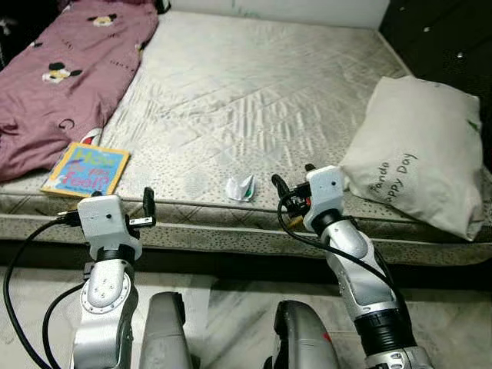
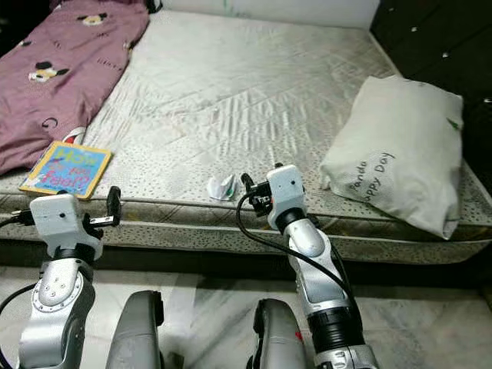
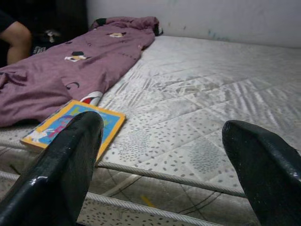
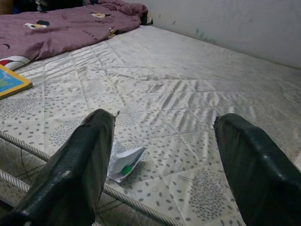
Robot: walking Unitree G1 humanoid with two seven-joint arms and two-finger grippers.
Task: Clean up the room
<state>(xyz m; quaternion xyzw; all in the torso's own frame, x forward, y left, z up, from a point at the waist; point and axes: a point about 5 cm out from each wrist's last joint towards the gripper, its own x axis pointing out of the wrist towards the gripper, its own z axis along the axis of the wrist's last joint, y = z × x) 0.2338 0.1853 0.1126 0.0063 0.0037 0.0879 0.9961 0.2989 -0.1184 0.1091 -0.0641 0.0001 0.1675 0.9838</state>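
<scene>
Reaching forward at the near edge of the mattress (image 1: 254, 100), both silver arms are bent up from below. The left gripper (image 1: 142, 209) is level with the mattress border, its two black fingers (image 3: 70, 165) spread apart with nothing between them. Just beyond it, near the mattress's left front corner, a colourful picture book (image 1: 84, 170) lies flat, its far edge touching a purple blanket (image 1: 69, 69) with cartoon prints that is heaped along the left side of the bed. In the left wrist view a person's bare arm (image 3: 18, 40) shows beside the blanket's far end.

Farther right, a small crumpled white wrapper (image 1: 241, 187) with a green mark lies close to the front edge. The right gripper (image 1: 292, 183) is just to its right, over the mattress edge, fingers (image 4: 80, 169) parted and gripping nothing; in its wrist view the wrapper sits beside one finger. A white pillow (image 1: 419, 154) with printed lettering leans at the bed's right side.
</scene>
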